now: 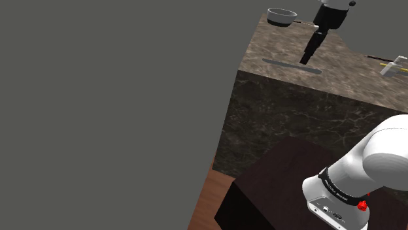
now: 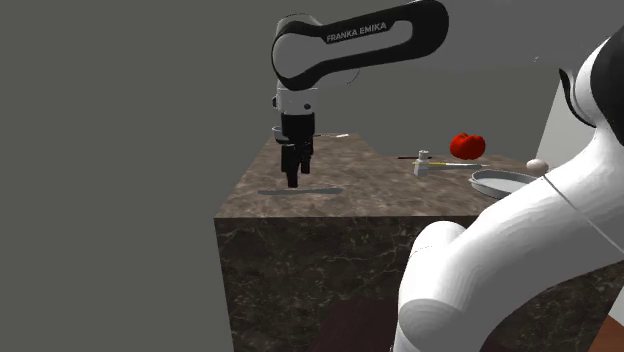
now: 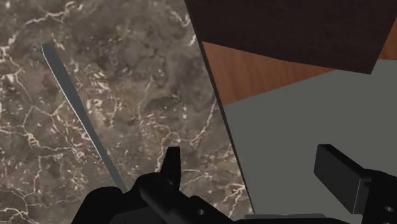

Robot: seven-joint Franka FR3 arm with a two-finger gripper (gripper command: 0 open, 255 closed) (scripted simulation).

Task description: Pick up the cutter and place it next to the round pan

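The cutter [image 1: 291, 65] is a long, thin grey strip lying flat on the marble counter [image 1: 340, 72], close to its front edge. The strip also appears in the second exterior view [image 2: 300, 189] and the wrist view [image 3: 79, 114]. My black gripper [image 1: 305, 61] [image 2: 292, 182] points down just above the cutter, open and holding nothing. In the wrist view the gripper [image 3: 254, 168] has its fingers wide apart, and the strip runs off beside one finger [image 3: 170, 162] rather than between them. A round grey pan [image 1: 282, 16] with a handle sits at the counter's far corner, beyond the gripper.
A white block-shaped tool [image 1: 394, 67] [image 2: 425, 164], a red round thing [image 2: 466, 145], a shallow round dish [image 2: 503, 181] and a small pale egg shape [image 2: 538, 165] lie farther along the counter. The counter's edge drops to wooden floor beside the dark stand [image 1: 274, 189].
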